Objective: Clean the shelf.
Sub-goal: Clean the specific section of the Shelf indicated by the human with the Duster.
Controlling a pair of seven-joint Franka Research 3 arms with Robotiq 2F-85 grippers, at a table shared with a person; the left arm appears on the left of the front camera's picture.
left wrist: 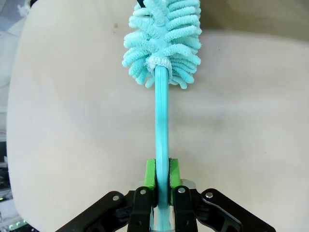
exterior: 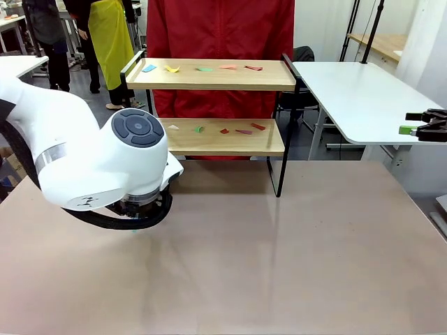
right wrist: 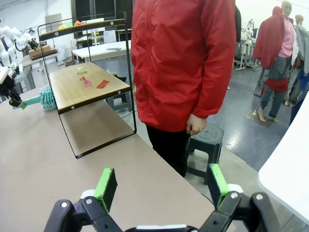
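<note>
The shelf (exterior: 209, 82) stands at the table's far edge, two wooden boards in a black frame, and it also appears as the shelf (right wrist: 89, 84) in the right wrist view. Several coloured paper scraps (exterior: 204, 69) lie on the top board, and more scraps (exterior: 243, 131) on the lower one. My left gripper (left wrist: 162, 174) is shut on the handle of a teal fluffy duster (left wrist: 164, 38), low over the table in front of the shelf's left end. My right gripper (right wrist: 163, 186) is open and holds nothing; it hangs at the far right (exterior: 412, 123).
A person in a red jacket (exterior: 220, 28) stands just behind the shelf, one hand (right wrist: 194, 124) hanging down. A white side table (exterior: 363, 98) is at the right rear, with a dark stool (right wrist: 205, 140) near it. The brown table (exterior: 279, 251) lies bare in front.
</note>
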